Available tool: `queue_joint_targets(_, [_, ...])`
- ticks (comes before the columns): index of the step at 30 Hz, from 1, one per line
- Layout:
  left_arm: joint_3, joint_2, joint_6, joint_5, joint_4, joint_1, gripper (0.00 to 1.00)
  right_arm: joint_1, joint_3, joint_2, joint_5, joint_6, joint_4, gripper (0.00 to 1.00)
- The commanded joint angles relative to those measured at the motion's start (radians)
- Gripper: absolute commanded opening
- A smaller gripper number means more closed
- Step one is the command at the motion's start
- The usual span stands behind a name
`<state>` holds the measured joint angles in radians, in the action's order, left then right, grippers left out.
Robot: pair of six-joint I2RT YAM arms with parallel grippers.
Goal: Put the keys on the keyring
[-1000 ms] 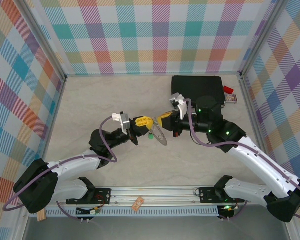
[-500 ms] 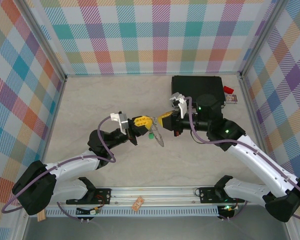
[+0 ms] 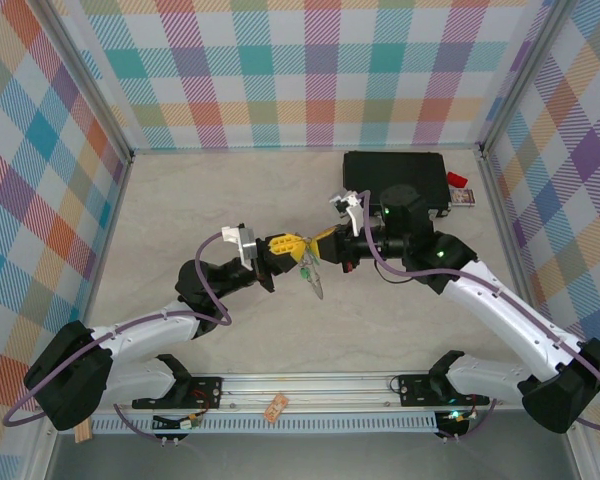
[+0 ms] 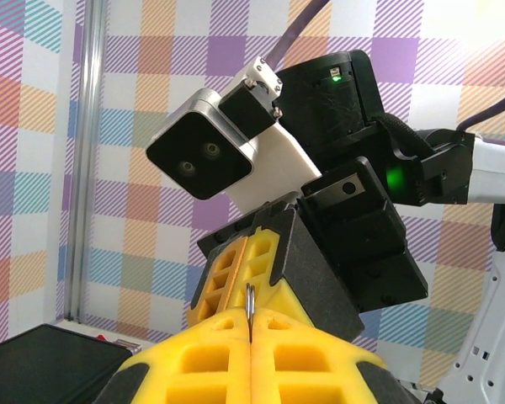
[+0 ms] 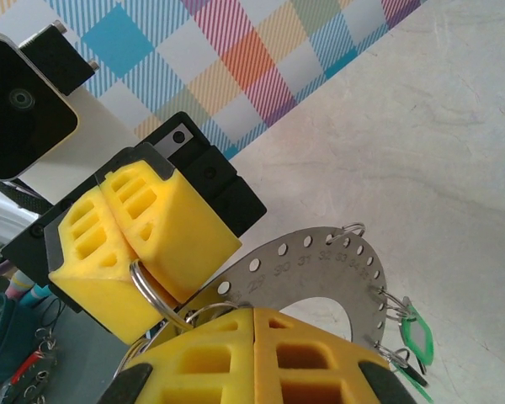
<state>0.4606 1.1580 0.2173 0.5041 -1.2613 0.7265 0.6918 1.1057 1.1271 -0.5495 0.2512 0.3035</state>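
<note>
A: Where's the keyring (image 5: 320,263) hanging?

B: Up off the worktop (image 3: 230,200), as far as I can judge. It's on the near side of the black case (image 3: 395,170), over toward the left arm, hanging tilted between the two hands and nearly edge-on from above.

A: Who has hold of it?

B: The right hand (image 3: 325,241) is closed tight. The grey band runs in under its yellow fingers (image 5: 311,362), but I'd say it isn't pinching the ring's rim. The left hand (image 3: 286,246) is closed too, tip to tip with the right, nipping a thin split ring (image 5: 149,290) between its own pads (image 5: 93,236).

A: And the keys (image 5: 414,333)?

B: Little green-tagged ones dangle on small loops through the band's outer holes. I can make out a couple. Whether the split ring carries another, I can't tell.

A: How will that lot handle?

B: The band is stiff flat metal, light and likely slick — pinched at one spot it will want to pivot. A flat grip on the plain rim between the holes seems best. The split ring is springy wire and tiny, so it should be taken across its loop, well inside the pads. The keys swing free — there's little to gain by grabbing a tag while it hangs.
</note>
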Motion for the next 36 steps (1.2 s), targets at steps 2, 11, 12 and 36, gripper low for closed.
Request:
queue_joint_targets(2, [0.031,-0.014,0.011,0.016,-0.067,0.010,0.00,-0.005,0.018,-0.005,-0.032,0.013,-0.028,0.00])
queue_joint_targets(11, [0.014,-0.021,0.004,0.005,-0.067,0.009,0.00,-0.006,-0.012,-0.110,0.055,-0.034,-0.044,0.00])
queue_joint_targets(12, [0.013,-0.019,0.003,0.005,-0.067,0.010,0.00,-0.007,-0.016,-0.118,0.058,-0.036,-0.048,0.00])
queue_joint_targets(36, [0.063,0.016,0.081,-0.004,-0.069,0.010,0.00,0.006,-0.177,-0.149,0.043,-0.087,-0.139,0.43])
